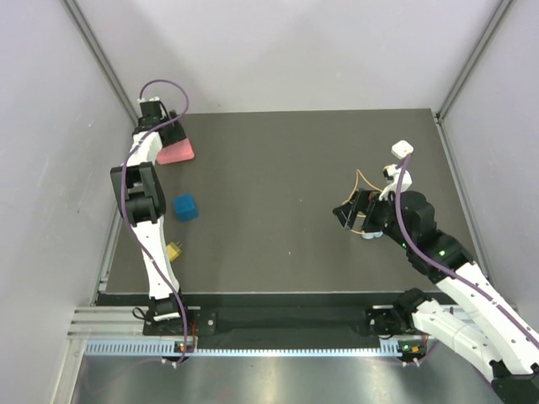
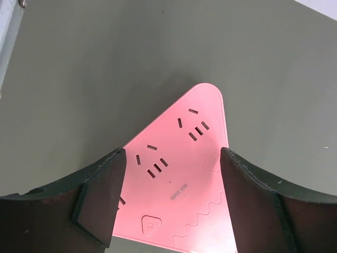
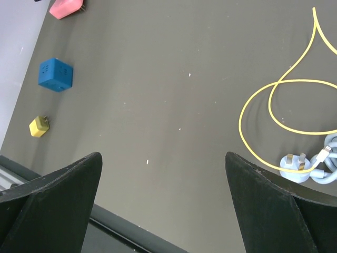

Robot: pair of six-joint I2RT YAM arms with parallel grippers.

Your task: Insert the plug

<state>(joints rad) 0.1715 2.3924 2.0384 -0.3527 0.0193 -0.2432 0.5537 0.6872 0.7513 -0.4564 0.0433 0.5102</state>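
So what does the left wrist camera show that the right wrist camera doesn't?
Only the left wrist view shows the socket slots on the face of the pink power strip, close up, with the left gripper open and a finger on each side of it. Only the right wrist view shows the blue cube, the small yellow plug, the looping yellow wire and the light-blue plug. Both show the pink power strip, far off in the right wrist view, and the dark table.
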